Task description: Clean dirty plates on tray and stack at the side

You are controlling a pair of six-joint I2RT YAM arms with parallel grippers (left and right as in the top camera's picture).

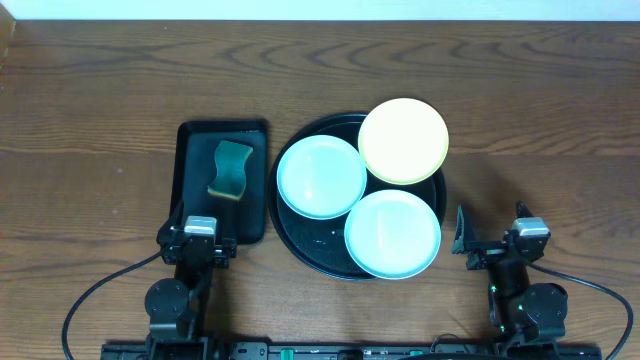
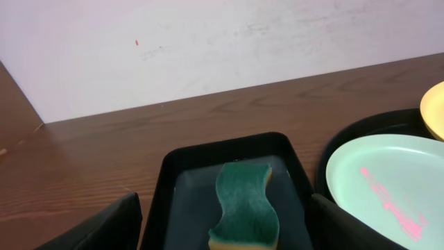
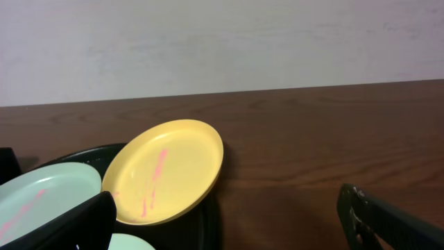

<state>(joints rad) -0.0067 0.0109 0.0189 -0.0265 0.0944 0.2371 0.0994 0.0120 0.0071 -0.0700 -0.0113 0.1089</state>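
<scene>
The round black tray [image 1: 308, 243] holds three plates: a mint one [image 1: 321, 176] at its left, another mint one [image 1: 393, 233] at the front, and a yellow plate [image 1: 403, 141] overhanging the back rim. Pink streaks mark the yellow plate [image 3: 166, 170] and the left mint plate [image 2: 388, 184]. My left gripper [image 1: 198, 236] hovers open at the near end of the rectangular tray, with the sponge ahead between its fingers. To the right of the round tray, my right gripper [image 1: 497, 242] is open and holds nothing.
A green sponge [image 1: 231, 168] with a yellow base lies in the small black rectangular tray [image 1: 186, 180], left of the round tray. Bare wooden table [image 1: 540, 130] stretches to the right and behind. A pale wall [image 3: 222, 42] rises at the back.
</scene>
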